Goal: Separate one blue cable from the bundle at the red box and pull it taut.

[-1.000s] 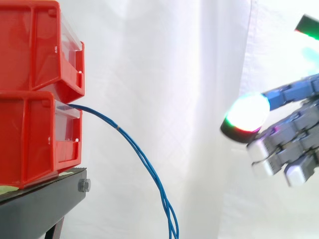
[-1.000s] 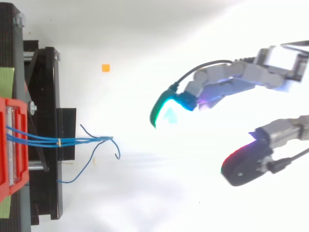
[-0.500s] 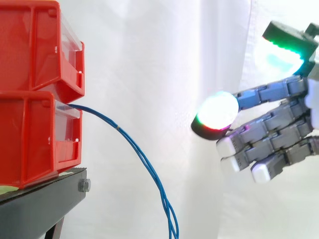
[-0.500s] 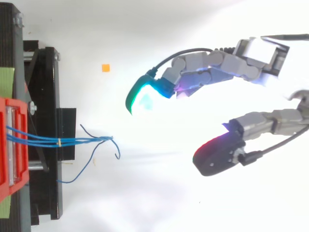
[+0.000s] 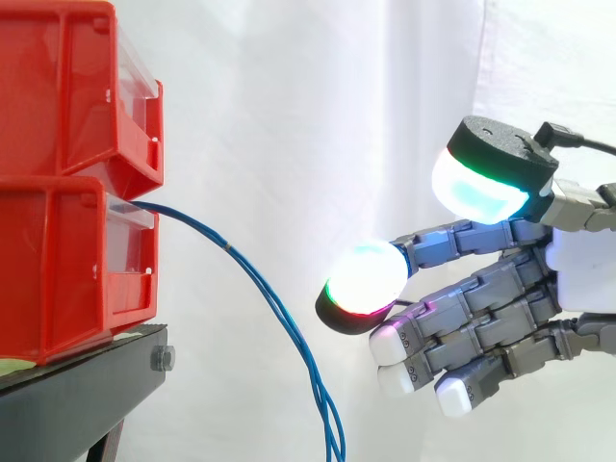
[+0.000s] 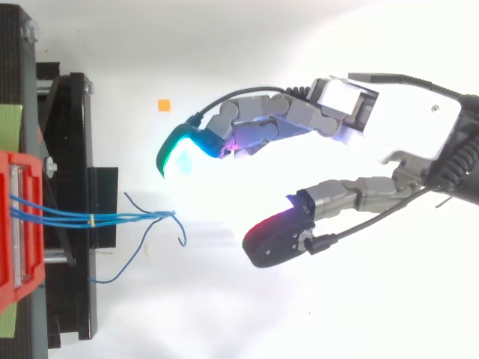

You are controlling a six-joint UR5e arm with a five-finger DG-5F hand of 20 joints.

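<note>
The blue cables (image 6: 120, 217), bound by a small yellow tie (image 6: 91, 219), run out of the lower red box (image 5: 58, 260) and droop downward. The robot hand (image 5: 577, 279) hovers near them on the side away from the box, fingers and thumb spread wide, gripping nothing, clear of the cables.

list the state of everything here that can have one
hand, open, fingers relaxed and spread, holding nothing, apart from the cables
blue cables, slack, hanging in a curve from the lower red bin, banded together, none separated
lower red bin, standing on the black stand, cables coming out of its front
upper red bin, stacked on the lower one
</note>
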